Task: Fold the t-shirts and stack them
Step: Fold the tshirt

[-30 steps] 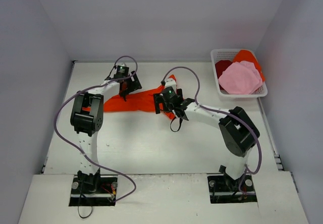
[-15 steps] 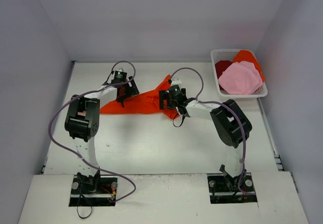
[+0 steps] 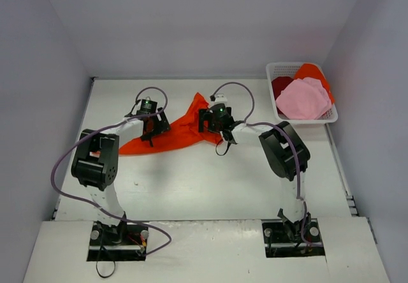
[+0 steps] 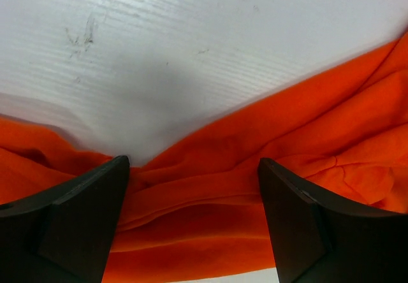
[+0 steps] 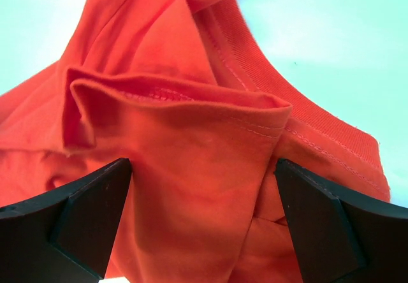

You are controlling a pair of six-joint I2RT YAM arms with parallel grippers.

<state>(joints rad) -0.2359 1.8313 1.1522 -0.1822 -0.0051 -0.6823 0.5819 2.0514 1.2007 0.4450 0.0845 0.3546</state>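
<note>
at table centre the orange shirt (image 3: 182,130) lies bunched in a band running 9 to 3 o'clock, with one corner poking toward 12. no fold made yet, nothing stacked. at 2 o'clock the basket (image 3: 272,98) holds the rest: pink shirt (image 3: 305,99) on top, dark red shirt (image 3: 281,84) at its 10, second orange shirt (image 3: 312,71) at its 12. looks like first shirt, early stage, nearly all left to do. left arm reaches forward with its elbow folded back, left gripper (image 4: 192,168) low over the band's 9 o'clock half. jaws wide open, cloth between the fingers, nothing clamped. right arm bends in toward 10 o'clock, right gripper (image 5: 203,165) by the collar (image 5: 299,98). jaws wide open, straddling a doubled flap (image 5: 191,143), no grip.
</note>
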